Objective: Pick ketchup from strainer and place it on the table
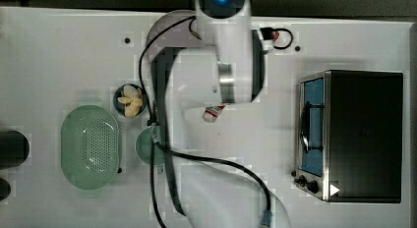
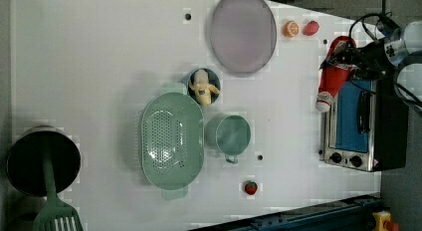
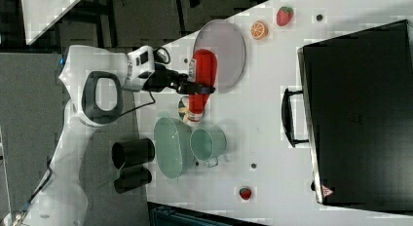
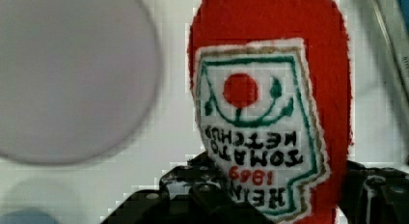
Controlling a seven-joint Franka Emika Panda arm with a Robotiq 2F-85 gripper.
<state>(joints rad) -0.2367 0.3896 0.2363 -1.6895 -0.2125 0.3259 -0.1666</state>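
Ketchup (image 2: 334,74) clamped in end effector (image 3: 197,89), held aloft over worktop (image 2: 99,66), cap end lowest in the left view, beside toaster oven (image 2: 356,126). Label (image 4: 255,132) facing the wrist camera. Strainer (image 2: 171,139) lying bare, nothing inside. Green cup (image 2: 230,134) just beside it, nothing seen inside. Small dark bowl (image 2: 203,86) carrying a peeled banana. Grey plate (image 2: 242,32) bare. Strawberry (image 2: 251,187) loose on worktop near the cup.
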